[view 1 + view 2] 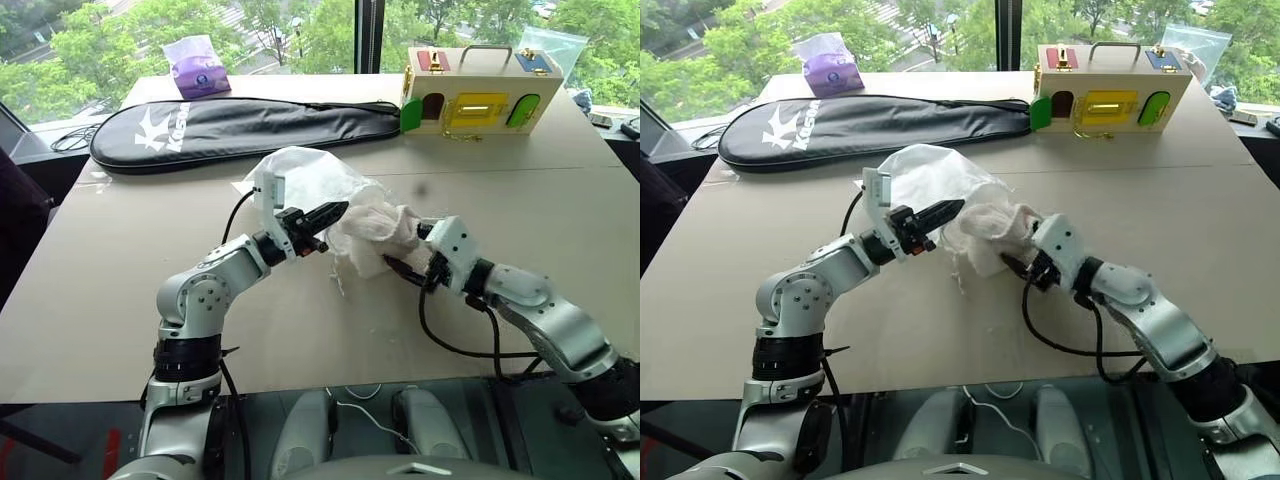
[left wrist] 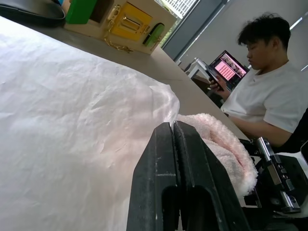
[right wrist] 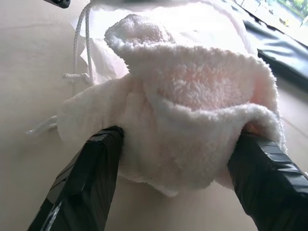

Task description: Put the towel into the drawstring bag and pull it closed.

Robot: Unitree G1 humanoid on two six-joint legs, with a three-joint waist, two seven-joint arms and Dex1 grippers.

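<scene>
Here the drawstring bag [image 1: 305, 175] is pinched at its mouth by the closed left gripper [image 1: 335, 211] so the fuzzy towel [image 3: 192, 110], half inside, can be shoved in between the right gripper's [image 3: 175, 185] spread fingers.

The two eye views look from the head, forward and down over the table [image 1: 100, 300], and share nearly the whole scene. The left wrist view looks low along its shut fingers [image 2: 178, 183], very near the drawstring bag [image 2: 72, 120], toward a person [image 2: 269, 86] at two o'clock. The right wrist view looks very near at the towel [image 3: 192, 120], between its fingers [image 3: 86, 183].
</scene>
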